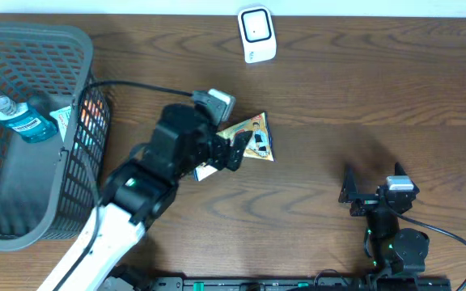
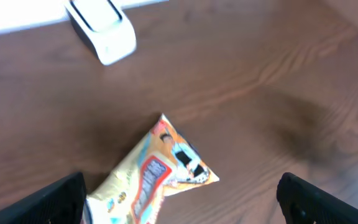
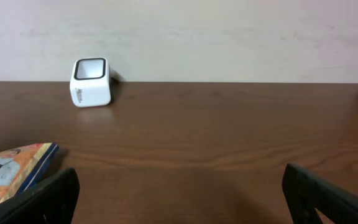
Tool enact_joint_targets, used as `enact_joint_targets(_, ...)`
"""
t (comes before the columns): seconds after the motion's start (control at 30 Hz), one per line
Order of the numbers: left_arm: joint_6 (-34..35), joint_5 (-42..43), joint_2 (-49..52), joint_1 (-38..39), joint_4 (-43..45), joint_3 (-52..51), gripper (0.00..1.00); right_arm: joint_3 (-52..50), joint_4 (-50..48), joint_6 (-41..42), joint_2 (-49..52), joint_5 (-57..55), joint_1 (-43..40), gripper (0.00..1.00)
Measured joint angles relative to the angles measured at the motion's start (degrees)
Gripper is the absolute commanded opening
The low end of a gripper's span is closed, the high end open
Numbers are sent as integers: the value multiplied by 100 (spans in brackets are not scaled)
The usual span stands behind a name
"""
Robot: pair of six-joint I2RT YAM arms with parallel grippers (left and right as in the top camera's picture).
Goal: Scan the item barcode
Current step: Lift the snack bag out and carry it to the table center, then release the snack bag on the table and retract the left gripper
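Note:
The item, a colourful snack packet (image 1: 255, 136), lies flat on the brown table (image 1: 354, 89) near its middle. My left gripper (image 1: 231, 150) hovers over the packet's near end, open, with the packet (image 2: 160, 171) lying loose well below the spread black fingers (image 2: 61, 199). The white barcode scanner (image 1: 257, 34) stands at the table's far edge, beyond the packet (image 2: 101, 28). My right gripper (image 1: 372, 184) hovers at the front right, open with nothing in it (image 3: 182, 199). From there I see the scanner (image 3: 91, 82) and the packet's corner (image 3: 14, 167) at the left.
A grey mesh basket (image 1: 79, 48) stands at the left edge, holding a blue mouthwash bottle (image 1: 27, 121) and other packets. A black cable (image 1: 136, 85) runs from the basket side to the left wrist. A pale wall (image 3: 229, 37) backs the table.

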State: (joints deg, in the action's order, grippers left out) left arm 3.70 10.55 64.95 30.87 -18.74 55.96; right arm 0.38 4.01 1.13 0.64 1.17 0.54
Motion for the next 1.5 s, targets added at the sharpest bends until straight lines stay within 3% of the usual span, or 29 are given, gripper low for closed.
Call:
enact_joint_targets(0.33, -295, -892, -872, -531, -1331, 903, 98, 0, 2, 0, 0, 0, 0, 99)
enact_joint_targets(0.77, -348, -1287, -881, -2068, -1757, 2487, 98, 0, 2, 2, 0, 0, 0, 99)
enact_joint_targets(1.13, 501, -2146, -874, -3499, -1390, 2706, 98, 0, 2, 0, 0, 0, 0, 99)
enact_joint_targets(1.5, 1228, -2297, -763, -5007, -1231, 2706, 98, 0, 2, 0, 0, 0, 0, 99)
